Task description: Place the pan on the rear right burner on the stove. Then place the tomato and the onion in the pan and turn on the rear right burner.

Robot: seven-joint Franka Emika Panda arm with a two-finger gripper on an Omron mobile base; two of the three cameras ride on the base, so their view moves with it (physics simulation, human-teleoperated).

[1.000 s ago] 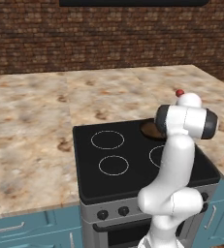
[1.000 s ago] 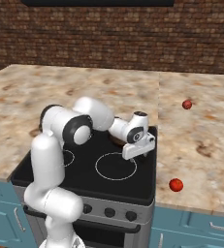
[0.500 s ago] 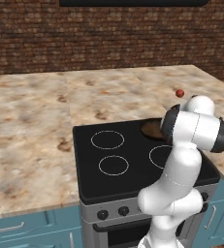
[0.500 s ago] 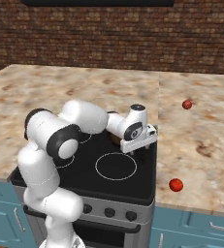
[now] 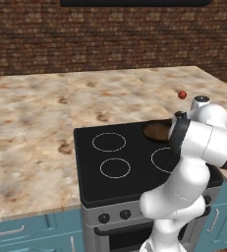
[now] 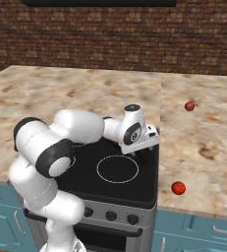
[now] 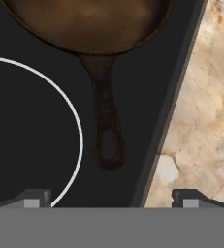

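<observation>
The pan sits on the stove at the rear right and covers the rear right burner; part of its brown inside shows past my arm. Its dark handle points toward my gripper, which hangs open just past the handle's end, one finger on each side. From the right base view the gripper hovers at the cooktop's right edge. The maroon onion lies far back on the right counter and also shows as a small red ball. The bright tomato lies near the counter's front.
The white ring beside the handle is the front right burner. Two more rings mark the left half of the cooktop. Black knobs line the grey stove front. Marble counter flanks the stove, with a brick wall behind.
My elbow has swung out and the wrist has turned more upright. The hand stays near the cooktop's right edge. Pan, onion and tomato have not moved.
</observation>
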